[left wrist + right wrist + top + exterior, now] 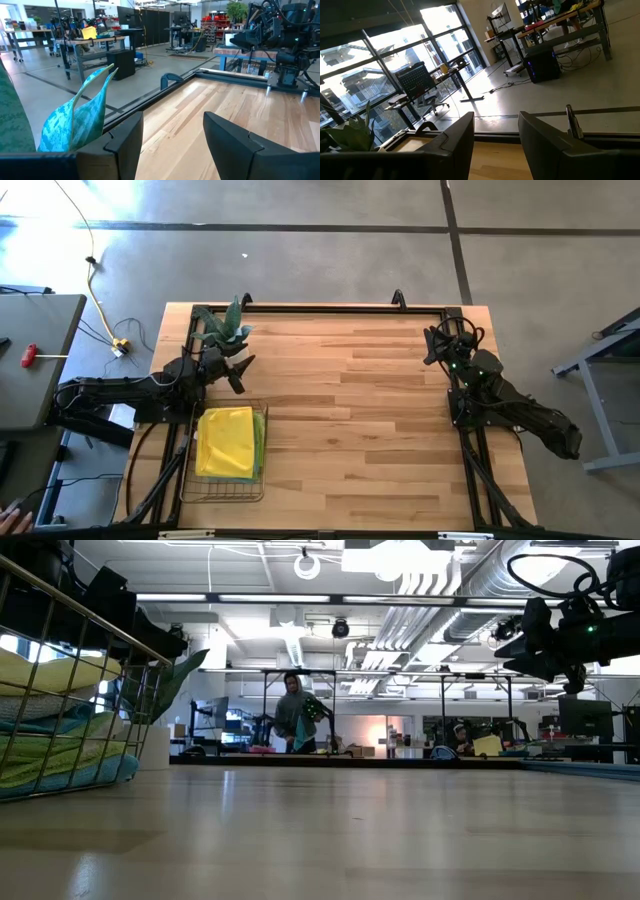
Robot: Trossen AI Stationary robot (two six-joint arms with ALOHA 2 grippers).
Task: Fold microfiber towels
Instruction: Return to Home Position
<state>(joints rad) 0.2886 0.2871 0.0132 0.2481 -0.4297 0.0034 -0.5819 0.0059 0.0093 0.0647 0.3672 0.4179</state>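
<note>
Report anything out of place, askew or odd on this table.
Nothing stands out. The towels lie stacked in the basket, yellow on top; the plant stands upright near it; the left gripper and right gripper are open and empty.

Mostly buried beneath the yellow towel (226, 442) in the wire basket (222, 496): lower towels (263, 438), only green edges showing. Cut off at the low view's left edge: basket and stack. Too small to make out: distant person (293, 712)

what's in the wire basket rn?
The basket holds a folded stack: yellow towel on top, a green edge beside it. Low view shows a teal layer lower down. The yellow one covers the rest; count unclear.
</note>
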